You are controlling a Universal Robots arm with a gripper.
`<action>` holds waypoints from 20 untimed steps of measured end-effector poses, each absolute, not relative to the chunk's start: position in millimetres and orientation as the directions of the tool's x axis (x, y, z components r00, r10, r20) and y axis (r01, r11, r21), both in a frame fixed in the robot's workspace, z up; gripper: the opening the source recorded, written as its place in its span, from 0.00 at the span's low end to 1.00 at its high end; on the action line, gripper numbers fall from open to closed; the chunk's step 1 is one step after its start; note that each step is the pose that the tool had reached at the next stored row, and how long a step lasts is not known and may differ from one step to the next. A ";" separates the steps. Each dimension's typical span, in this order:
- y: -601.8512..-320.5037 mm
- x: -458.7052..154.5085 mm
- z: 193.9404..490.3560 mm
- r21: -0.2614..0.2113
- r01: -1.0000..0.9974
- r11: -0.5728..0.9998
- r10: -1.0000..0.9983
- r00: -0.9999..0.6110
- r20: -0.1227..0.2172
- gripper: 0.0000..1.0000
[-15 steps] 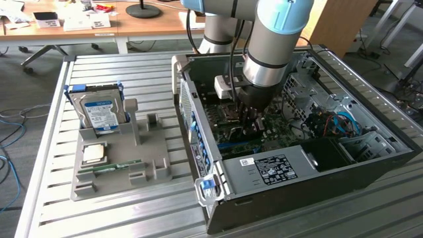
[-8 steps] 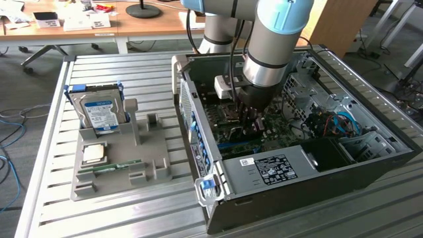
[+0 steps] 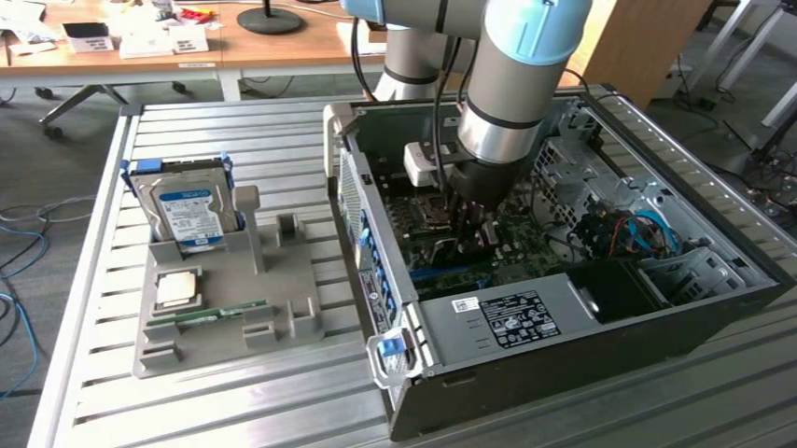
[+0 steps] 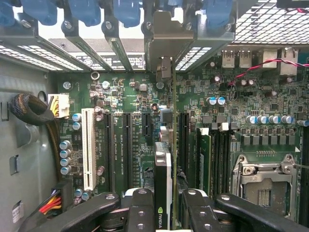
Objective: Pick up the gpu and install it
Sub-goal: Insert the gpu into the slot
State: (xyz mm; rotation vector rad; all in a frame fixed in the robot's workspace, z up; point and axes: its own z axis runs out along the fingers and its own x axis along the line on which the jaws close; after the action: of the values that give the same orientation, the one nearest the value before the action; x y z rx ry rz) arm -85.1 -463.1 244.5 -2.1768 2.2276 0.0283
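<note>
Gripper sits deep inside your open computer case, low over the motherboard, with the arm coming straight down from above. In the wrist view the gripper is clamped on the gpu: one black finger presses each face of the card, which you see edge-on, standing upright between them. The card's silver end bracket stands against the row of rear slot openings, among the blue retention clips. The card's lower edge lines up with a long black expansion slot, between the neighbouring black slots on one side and the memory slots on the other; whether the edge is fully seated you cannot tell from these pictures. The white slot lies further off, well clear of the card. The empty processor socket lies beyond the memory slots.

Outside the case, towards the exterior view's left, the grey parts holder rests on the slatted table. On it you have the hard drive standing upright in its cradle, a square processor chip lying flat, and a narrow green memory stick lying just beside the chip. The power supply with its white label occupies the near end of the case.
</note>
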 end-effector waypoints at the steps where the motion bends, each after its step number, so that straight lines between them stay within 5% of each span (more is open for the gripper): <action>1: -463.1 -85.2 245.0 -0.006 -1.000 0.023 -0.999 -0.023 -0.032 0.27; 20: -463.2 -86.6 246.3 -0.006 -1.000 0.023 -0.999 -0.023 -0.031 0.27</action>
State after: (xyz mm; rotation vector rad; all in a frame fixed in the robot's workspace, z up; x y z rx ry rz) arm -86.6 -463.2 246.3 -2.1769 2.2277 0.0267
